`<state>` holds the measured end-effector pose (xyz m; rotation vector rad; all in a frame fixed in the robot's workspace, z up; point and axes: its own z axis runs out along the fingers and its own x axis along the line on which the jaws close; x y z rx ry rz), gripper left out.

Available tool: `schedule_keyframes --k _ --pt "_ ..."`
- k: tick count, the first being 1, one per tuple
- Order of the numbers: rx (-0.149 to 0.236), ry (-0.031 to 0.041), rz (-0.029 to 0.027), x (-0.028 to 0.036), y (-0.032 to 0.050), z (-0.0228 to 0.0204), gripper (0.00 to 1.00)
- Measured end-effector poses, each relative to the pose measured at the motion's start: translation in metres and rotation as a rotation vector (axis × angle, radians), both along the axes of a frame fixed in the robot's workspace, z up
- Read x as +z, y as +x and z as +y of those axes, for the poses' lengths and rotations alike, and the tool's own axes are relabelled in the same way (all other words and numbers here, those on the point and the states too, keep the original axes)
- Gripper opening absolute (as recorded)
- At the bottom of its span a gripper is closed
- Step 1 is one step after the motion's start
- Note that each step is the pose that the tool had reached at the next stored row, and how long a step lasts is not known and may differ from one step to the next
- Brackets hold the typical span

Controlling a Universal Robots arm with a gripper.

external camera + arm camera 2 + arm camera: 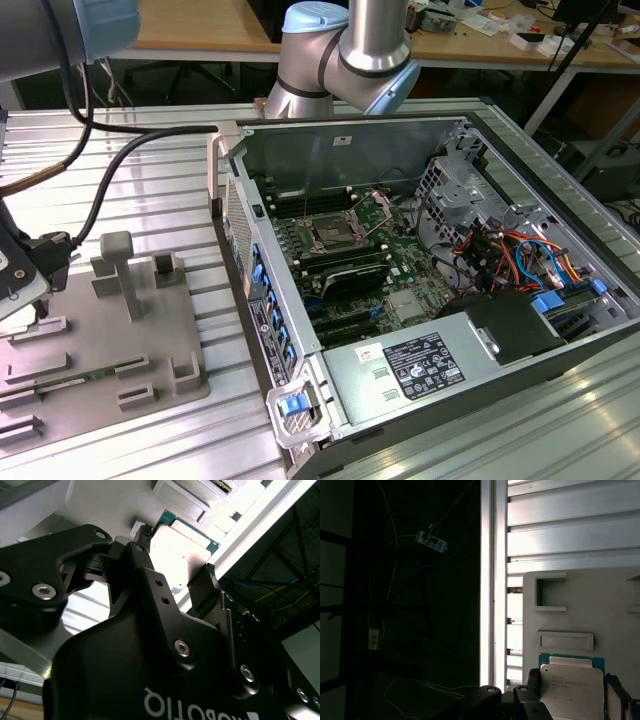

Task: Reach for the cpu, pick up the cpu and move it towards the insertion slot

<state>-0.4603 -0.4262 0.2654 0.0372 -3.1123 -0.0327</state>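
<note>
Grey plastic plate (pixel 100 345) at the exterior view's left, is that where the cpu lies?

No. In the first wrist view the cpu (pixel 570 687) is held above that plate, whitish top up with a thin green rim showing. It is just beside a low rectangular frame block (pixel 566 640).

And the gripper?

The gripper (pixel 178 551) is down over the chip. In both wrist views its black fingers (pixel 212 580) stand at two opposite edges of the cpu. The jaws look closed against those edges, gripping it. The chip is clear of the plate.

Where is the insertion slot?

Well apart, towards the exterior view's right. The insertion slot (pixel 328 236) is the dark square with a silvery frame on the green board, inside the open computer case (pixel 400 135). Long black memory slots (pixel 350 268) lie beside it.

What stands on the plate?

An upright grey post (pixel 122 272) and several low blocks. The plate rests on a ribbed aluminium table (pixel 150 190). A black cable (pixel 105 180) runs across the table towards the exterior view's left. The arm's silver and blue joints (pixel 350 50) stand behind the case.
</note>
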Motion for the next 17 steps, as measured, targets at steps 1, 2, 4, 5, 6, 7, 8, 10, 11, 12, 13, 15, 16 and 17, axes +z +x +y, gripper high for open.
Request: schedule_keyframes --k 1,2,4,5,6,7,8,10,11,12,13,15,16,17 --pt "0.000 0.0000 0.0000 0.0002 0.0000 0.0000 0.55" --pt "0.000 -0.0001 0.0001 0.0005 0.0000 0.0000 0.55" --pt "0.000 0.0000 0.0002 0.0020 0.0000 0.0000 0.55" --pt "0.000 -0.0001 0.0002 0.0026 0.0000 0.0000 0.55" --pt "0.000 0.0000 0.0001 0.0031 0.0000 0.0000 0.55" --pt "0.000 -0.0001 0.0002 0.0038 0.0000 0.0000 0.55" --pt "0.000 0.0000 0.0000 0.0042 0.0000 0.0000 0.55" --pt "0.000 0.0000 0.0001 0.0052 0.0000 0.0000 0.55" --pt "0.000 0.0000 0.0001 0.0056 0.0000 0.0000 0.55" --pt "0.000 0.0000 0.0000 0.0061 0.0000 0.0000 0.55" --pt "0.000 0.0000 0.0001 0.0065 0.0000 0.0000 0.55" --pt "0.000 -0.0001 0.0002 0.0083 0.0000 0.0000 0.55" --pt "0.000 0.0000 0.0001 0.0094 0.0000 0.0000 0.55" --pt "0.000 0.0000 0.0001 0.0101 0.0000 0.0000 0.55"
